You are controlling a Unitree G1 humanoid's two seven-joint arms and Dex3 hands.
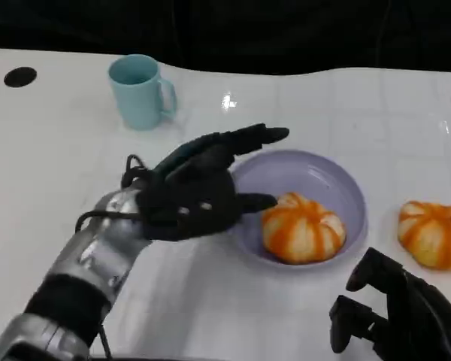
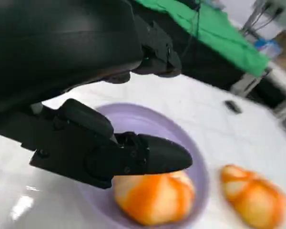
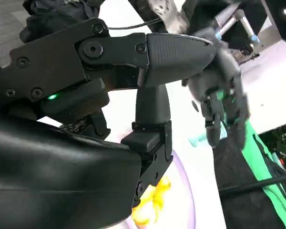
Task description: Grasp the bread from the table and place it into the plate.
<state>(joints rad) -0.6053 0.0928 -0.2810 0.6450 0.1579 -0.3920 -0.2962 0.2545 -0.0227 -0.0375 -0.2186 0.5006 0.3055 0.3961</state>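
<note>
Right hand (image 1: 402, 312) is seen nearest the camera, short of the plate (image 1: 327, 180), fingers nearly closed and holding nothing. One bread (image 1: 303, 227) lies inside the plate at its near side, a second bread (image 1: 434, 233) sits on the table just right of the plate; left hand (image 1: 199, 188) hovers at the plate's left rim, fingers extended, empty. If the second bread is the target, it is best approached from above, gripped across its width, lifted clear of the rim and set in the plate's free far half, short of the blue mug (image 1: 141, 92) beyond.

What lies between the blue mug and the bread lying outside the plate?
In the head view, between the mug and that bread lies the purple plate, holding another bread.
</note>
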